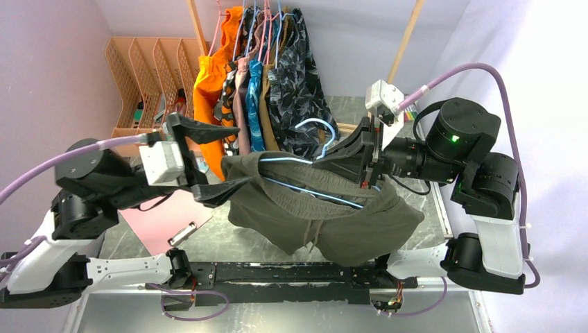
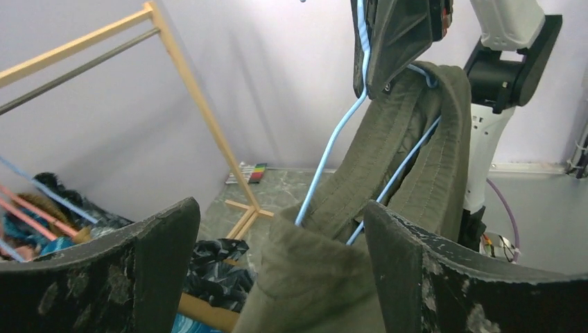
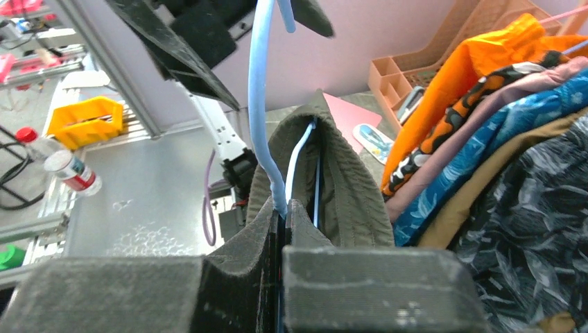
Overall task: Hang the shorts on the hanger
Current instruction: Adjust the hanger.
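Gripping the thin light-blue wire hanger (image 1: 286, 159) tight in the clenched right gripper (image 1: 340, 156), up above the grey table (image 1: 128, 244). Carrying plain dark olive-green fabric shorts (image 1: 326, 225) draped over that hanger, between the 2 grippers. Flanking the shorts' end with the left gripper (image 1: 232, 157) spread wide, released.

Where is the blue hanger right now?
Top view, centre: the hanger is held up by the right gripper, its frame inside the waistband of the shorts, just in front of the hanging clothes.
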Robot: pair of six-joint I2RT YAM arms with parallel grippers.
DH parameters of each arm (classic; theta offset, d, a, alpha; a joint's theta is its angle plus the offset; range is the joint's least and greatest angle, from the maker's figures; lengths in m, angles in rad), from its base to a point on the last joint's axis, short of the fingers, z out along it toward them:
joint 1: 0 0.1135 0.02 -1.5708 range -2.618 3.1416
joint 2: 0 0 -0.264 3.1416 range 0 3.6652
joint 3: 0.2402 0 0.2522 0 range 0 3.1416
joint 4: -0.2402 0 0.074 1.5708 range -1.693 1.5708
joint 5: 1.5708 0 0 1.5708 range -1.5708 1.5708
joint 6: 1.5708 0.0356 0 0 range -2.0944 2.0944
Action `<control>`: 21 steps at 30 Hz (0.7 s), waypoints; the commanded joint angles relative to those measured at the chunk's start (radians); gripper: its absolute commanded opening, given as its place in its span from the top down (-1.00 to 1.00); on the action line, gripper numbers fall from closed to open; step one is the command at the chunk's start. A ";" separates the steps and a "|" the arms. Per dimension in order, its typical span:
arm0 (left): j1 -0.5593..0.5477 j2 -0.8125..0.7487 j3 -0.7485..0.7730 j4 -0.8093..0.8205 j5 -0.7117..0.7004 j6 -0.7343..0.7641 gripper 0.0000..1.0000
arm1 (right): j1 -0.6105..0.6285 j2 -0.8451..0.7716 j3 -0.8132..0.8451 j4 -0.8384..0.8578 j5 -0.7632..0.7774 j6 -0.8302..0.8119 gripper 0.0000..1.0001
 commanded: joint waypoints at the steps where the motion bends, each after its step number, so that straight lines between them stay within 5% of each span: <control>1: 0.002 0.072 0.056 0.007 0.150 0.018 -0.84 | 0.002 -0.039 -0.017 0.069 -0.120 -0.023 1.00; 6: 0.002 0.173 0.125 -0.024 0.346 0.007 -0.81 | 0.001 -0.073 -0.076 0.110 -0.163 -0.021 1.00; 21: 0.002 0.341 0.204 -0.137 0.445 0.047 -0.22 | 0.001 -0.096 -0.109 0.079 -0.176 -0.042 1.00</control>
